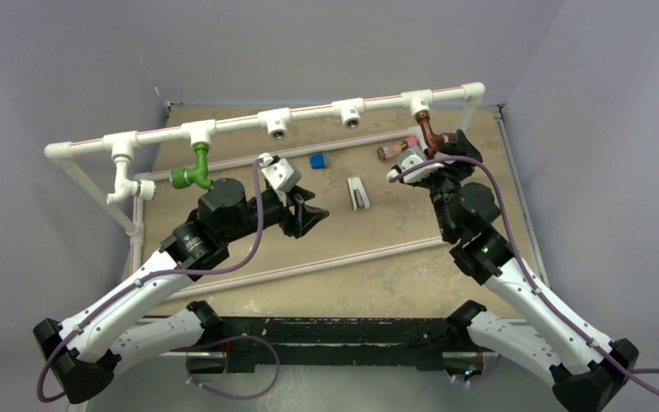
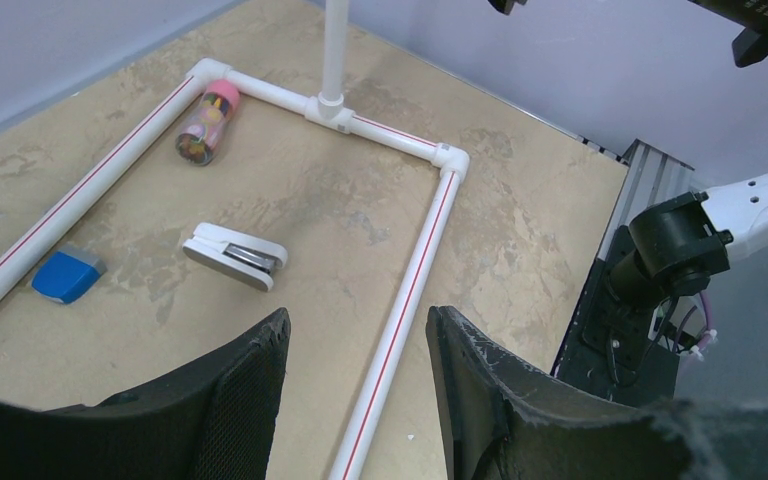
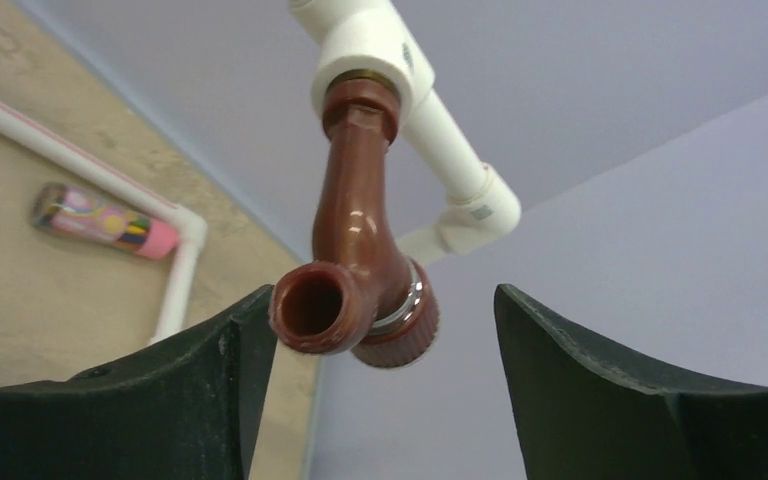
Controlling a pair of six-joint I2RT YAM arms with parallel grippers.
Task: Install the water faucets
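Seen from above, nearest us at 6 o'clock, a low pipe (image 1: 309, 268) crosses the table (image 1: 377, 253), and bare tabletop lies open just beyond it. Our left claw (image 1: 311, 215) hangs over that stretch, a little toward 9 o'clock of centre. Its jaws are spread and nothing sits between them.

Past it a white stapler (image 1: 358, 193) lies at centre and a blue block (image 1: 317, 160) toward 12 o'clock, the two apart. A pink-capped cylinder (image 1: 395, 151) lies toward 1 o'clock.

Farthest off, the raised rail (image 1: 309, 114) spans the back edge, with walls close at 9, 12 and 3 o'clock. At 1 o'clock our right claw (image 3: 382, 295) is lifted to the reddish-brown faucet (image 3: 355, 225), which hangs from a T-fitting (image 3: 365, 45) of the rail. The jaws stand wide on either side of it. One finger (image 3: 230, 370) sits just beside the spout mouth, and we cannot tell whether it touches. The other finger is well apart.

The green faucet (image 1: 196, 170) at 10 o'clock and the white faucet (image 1: 123, 180) at 9 o'clock hang from the rail's left end.
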